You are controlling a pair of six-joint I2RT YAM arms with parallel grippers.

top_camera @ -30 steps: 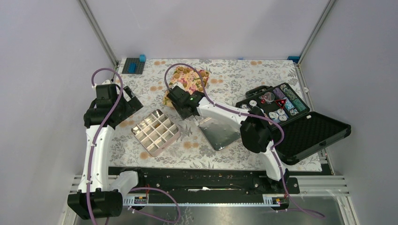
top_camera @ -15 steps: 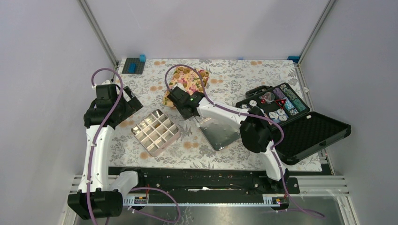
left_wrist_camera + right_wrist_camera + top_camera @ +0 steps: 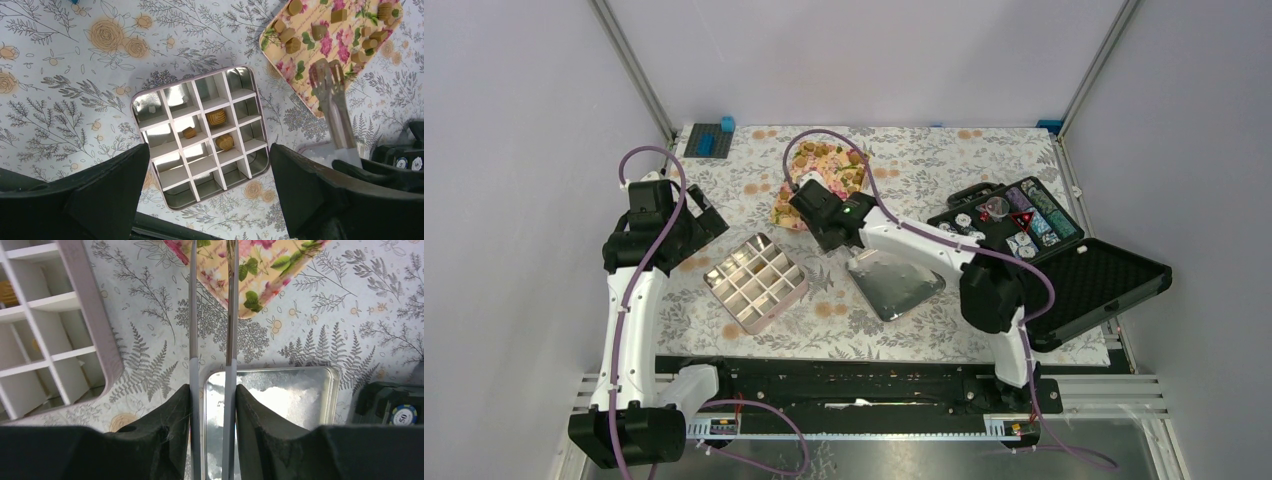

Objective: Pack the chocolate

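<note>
Right gripper point(image 3: 212, 390) clamps metal tongs point(image 3: 334, 107), tips over the floral tray point(image 3: 300, 67) at upper right — left gripper point(image 3: 207, 165) gapes wide above the divided tin point(image 3: 137, 97), three chocolate lumps point(image 3: 216, 118) inside.

Top camera overlooks everything from high behind; 2 wrist cameras face down, closer, sharing the divided tin point(image 3: 176, 96).

A round chip point(image 3: 403, 414) in the black case point(image 3: 376, 392) bears the number "50". The flowered tray point(image 3: 270, 257) carries fine printed script, too small to read.
</note>
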